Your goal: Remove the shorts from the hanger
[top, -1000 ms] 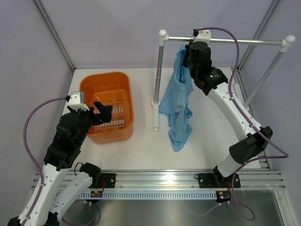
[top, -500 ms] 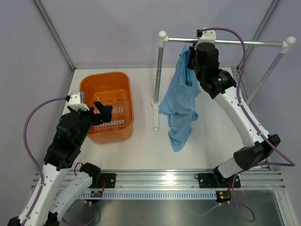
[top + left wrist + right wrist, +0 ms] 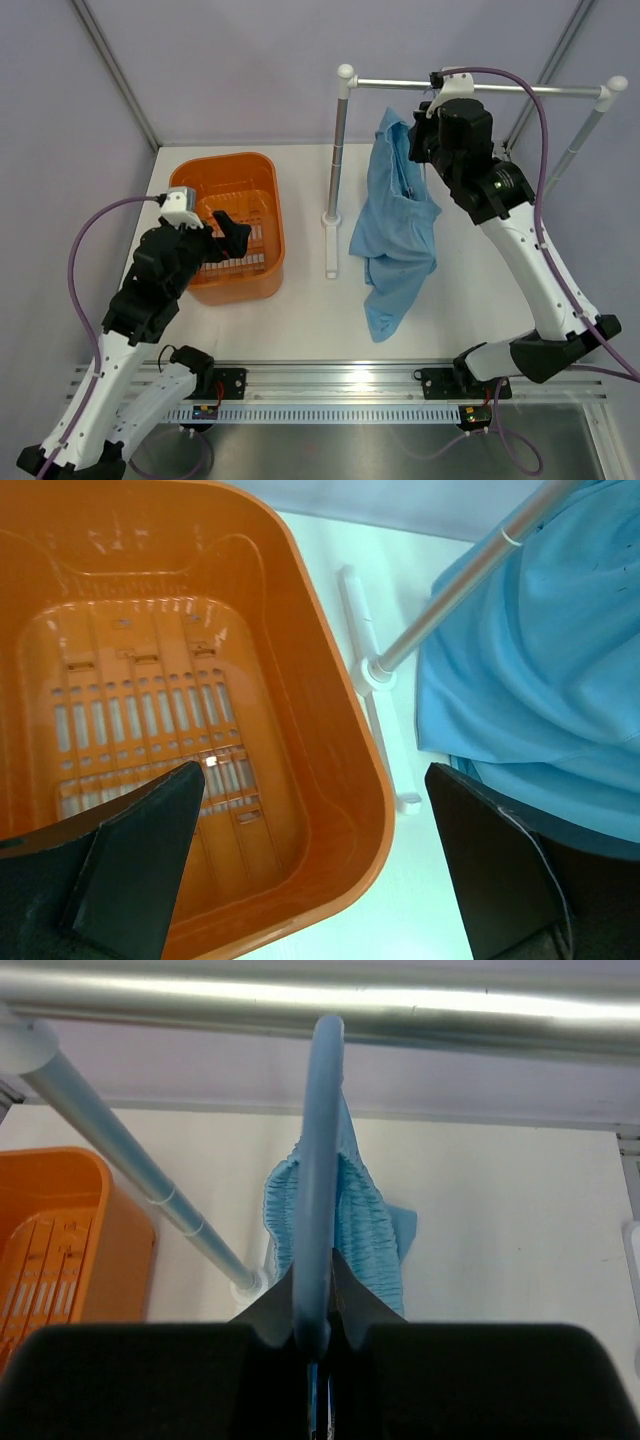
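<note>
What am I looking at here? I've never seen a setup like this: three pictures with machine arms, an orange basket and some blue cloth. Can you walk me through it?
These are two robot arms bolted at the near edge of a white table. The wide picture comes from a fixed camera above and behind them. The other two come from a camera on each wrist. On the table stand an orange basket and a silver clothes rail. The right gripper is shut on a thin light-blue hanger up by the rail, with sky-blue shorts drooping from it. The left gripper hangs open over the basket, holding nothing.
</note>
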Controlling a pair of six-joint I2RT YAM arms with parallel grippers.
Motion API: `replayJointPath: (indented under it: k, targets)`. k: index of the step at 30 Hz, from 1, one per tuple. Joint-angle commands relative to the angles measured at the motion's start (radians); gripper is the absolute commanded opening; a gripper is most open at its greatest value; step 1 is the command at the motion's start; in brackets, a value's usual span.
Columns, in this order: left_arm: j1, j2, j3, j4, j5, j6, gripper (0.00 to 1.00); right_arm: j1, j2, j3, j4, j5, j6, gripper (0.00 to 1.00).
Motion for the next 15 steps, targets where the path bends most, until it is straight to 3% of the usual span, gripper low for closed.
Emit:
replayJointPath:
  k: [1, 5, 8, 12, 15]
  targets:
    - [0.0, 0.056, 0.079, 0.046, 0.149, -0.02, 0.99, 0.003, -0.099, -0.012, -0.032, -0.081, 0.006, 0.0]
    - [-0.014, 0.145, 0.144, 0.062, 0.223, -0.054, 0.97, 0.005, -0.17, -0.077, -0.083, -0.138, 0.018, 0.0]
    - [-0.088, 0.223, 0.185, 0.092, 0.211, -0.077, 0.95, 0.005, -0.219, -0.118, -0.118, -0.168, 0.032, 0.0]
    - [-0.309, 0.376, 0.305, 0.114, 0.032, -0.072, 0.96, 0.005, -0.266, -0.154, -0.147, -0.206, 0.046, 0.0]
    - [-0.399, 0.531, 0.433, 0.134, -0.031, -0.075, 0.96, 0.005, -0.296, -0.178, -0.163, -0.22, 0.058, 0.0]
